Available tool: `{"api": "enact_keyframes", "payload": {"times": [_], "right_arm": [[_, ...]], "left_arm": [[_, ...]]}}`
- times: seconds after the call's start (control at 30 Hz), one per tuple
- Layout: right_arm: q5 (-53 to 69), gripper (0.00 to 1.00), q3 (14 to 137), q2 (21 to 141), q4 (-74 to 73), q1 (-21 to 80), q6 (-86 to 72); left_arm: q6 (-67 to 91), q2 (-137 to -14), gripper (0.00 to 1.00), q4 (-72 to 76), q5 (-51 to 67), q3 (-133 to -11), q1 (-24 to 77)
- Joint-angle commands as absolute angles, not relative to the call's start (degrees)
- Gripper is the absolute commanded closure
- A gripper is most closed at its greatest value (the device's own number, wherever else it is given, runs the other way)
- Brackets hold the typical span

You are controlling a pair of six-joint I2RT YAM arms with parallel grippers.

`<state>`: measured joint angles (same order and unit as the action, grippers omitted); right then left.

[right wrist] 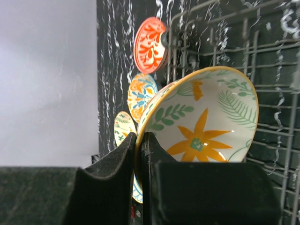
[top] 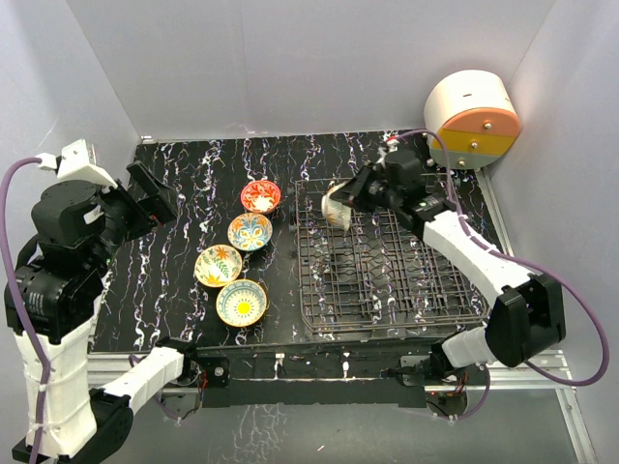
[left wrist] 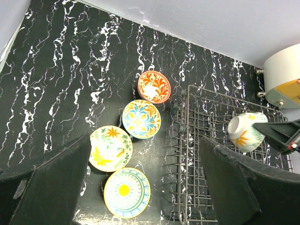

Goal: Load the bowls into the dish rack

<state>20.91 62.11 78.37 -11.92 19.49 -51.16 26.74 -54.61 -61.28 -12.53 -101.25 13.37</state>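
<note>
Bowls point(top: 250, 232) — four of them — sit in a curved line on the bench point(top: 174, 266), just left of the rack point(top: 302, 271). The red bowl point(top: 260, 196) is farthest from us, and three yellow ones follow toward the near edge. We see a fifth bowl point(top: 337, 208) tipped on edge over the rack's far left corner, its rim pinched in the right claw point(right wrist: 139, 140), jaws clamped tight on it. Our left claw point(top: 150, 198) hangs over the bench's left side — fingers spread wide, holding nothing.
</note>
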Motion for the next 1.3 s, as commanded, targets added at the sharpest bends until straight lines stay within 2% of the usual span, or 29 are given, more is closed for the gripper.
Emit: {"api": "enact_keyframes", "payload": {"times": [0.0,0.17,0.3,0.4,0.77,1.27], "right_arm": [[31.55,0.92,58.02,72.81,3.75,8.23,-54.53],[35.71,0.92,51.24,73.39,14.19,-2.61,-57.23],[38.76,0.92,45.21,77.06,29.17,-7.60,-63.36],[39.96,0.92,43.95,82.07,38.14,-8.41,-66.92],[39.98,0.92,44.21,97.41,56.04,-8.45,-73.15],[35.99,0.92,37.65,105.98,59.72,-8.51,-71.80]], "left_arm": [[26.27,-56.07,0.03,-58.73,-9.94,-101.46,13.56],[26.75,-57.00,0.03,-57.38,-8.60,-99.86,13.56],[27.53,-56.95,0.03,-56.11,-8.25,-97.74,13.55],[27.93,-57.49,0.03,-55.78,-8.05,-97.24,13.57],[30.34,-58.85,0.04,-53.52,-7.58,-94.94,13.54],[30.26,-60.49,0.05,-50.31,-7.18,-92.99,13.58]]}}
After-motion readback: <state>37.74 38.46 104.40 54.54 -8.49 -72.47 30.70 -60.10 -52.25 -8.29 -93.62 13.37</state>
